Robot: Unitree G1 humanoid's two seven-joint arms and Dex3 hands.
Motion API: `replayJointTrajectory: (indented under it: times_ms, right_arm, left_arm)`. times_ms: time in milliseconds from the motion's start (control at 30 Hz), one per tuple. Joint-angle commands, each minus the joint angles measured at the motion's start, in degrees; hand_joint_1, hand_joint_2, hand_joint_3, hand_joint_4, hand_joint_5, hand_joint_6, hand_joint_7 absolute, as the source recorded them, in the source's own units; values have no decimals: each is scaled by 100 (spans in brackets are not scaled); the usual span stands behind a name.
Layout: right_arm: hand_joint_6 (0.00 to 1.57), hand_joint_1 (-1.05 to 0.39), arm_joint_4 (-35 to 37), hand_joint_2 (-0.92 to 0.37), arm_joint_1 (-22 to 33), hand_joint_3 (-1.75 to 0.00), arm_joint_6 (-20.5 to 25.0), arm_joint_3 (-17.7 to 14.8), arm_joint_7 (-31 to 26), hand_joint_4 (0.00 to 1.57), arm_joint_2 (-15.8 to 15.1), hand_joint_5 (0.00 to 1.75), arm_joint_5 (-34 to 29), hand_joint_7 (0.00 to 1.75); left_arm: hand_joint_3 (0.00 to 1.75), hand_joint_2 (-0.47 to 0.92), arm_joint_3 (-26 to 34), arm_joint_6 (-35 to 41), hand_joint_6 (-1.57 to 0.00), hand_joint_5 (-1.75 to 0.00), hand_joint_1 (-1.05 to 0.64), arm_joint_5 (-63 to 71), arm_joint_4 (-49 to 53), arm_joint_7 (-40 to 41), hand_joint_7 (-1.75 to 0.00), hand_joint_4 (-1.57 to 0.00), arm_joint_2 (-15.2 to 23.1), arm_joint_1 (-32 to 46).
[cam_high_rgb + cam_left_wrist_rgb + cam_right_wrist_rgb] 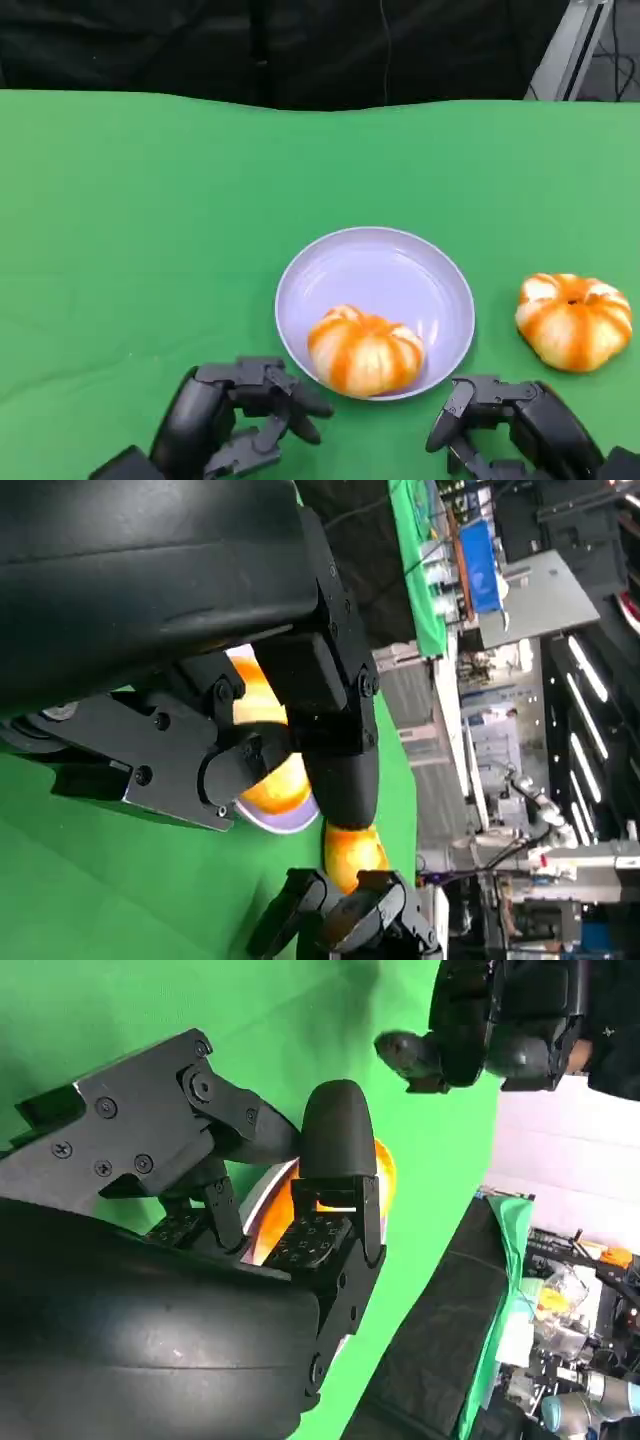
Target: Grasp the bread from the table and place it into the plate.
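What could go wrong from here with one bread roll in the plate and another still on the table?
The orange-and-white pumpkin-shaped bread roll sits against the near rim of the round lavender plate, so a passing hand might nudge it out. The second, similar roll lies on the green table beside the right hand; a poor grasp could roll it away. The left hand is close to the plate and may bump it.

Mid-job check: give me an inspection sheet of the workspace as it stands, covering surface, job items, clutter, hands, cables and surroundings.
Surface: green cloth over the table, smooth.
Job's things: one bread lies in the plate, at its near rim; a second bread lies on the cloth to the plate's right, apart from it.
Clutter: nothing seen.
Hands: left hand and right hand near the table's front edge, both holding nothing, left fingers nearly closed, right fingers shut.
Cables: one dark cable hangs behind the table.
Surroundings: dark backdrop; metal frame at the far right.
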Motion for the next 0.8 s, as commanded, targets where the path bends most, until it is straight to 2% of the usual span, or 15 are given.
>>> replayJointTrajectory:
  times_ms: [33,200,800]
  right_arm:
    - [83,-15,-24,-60,13,-97,-21,-76,2,79,-71,150,76,120]
    - [83,-14,4,-61,6,-96,-39,-85,-8,80,-54,149,83,120]
    - [84,-13,-65,-61,22,-97,16,-101,34,80,-94,149,115,120]
  left_arm:
    - [121,52,8,-178,-89,-169,-9,76,203,101,-143,-86,106,-64]
    - [128,49,-2,-256,-88,-172,-11,15,341,40,-147,-84,98,-105]
    - [129,48,-59,-285,-88,-170,-11,-90,348,28,-144,-85,113,-78]
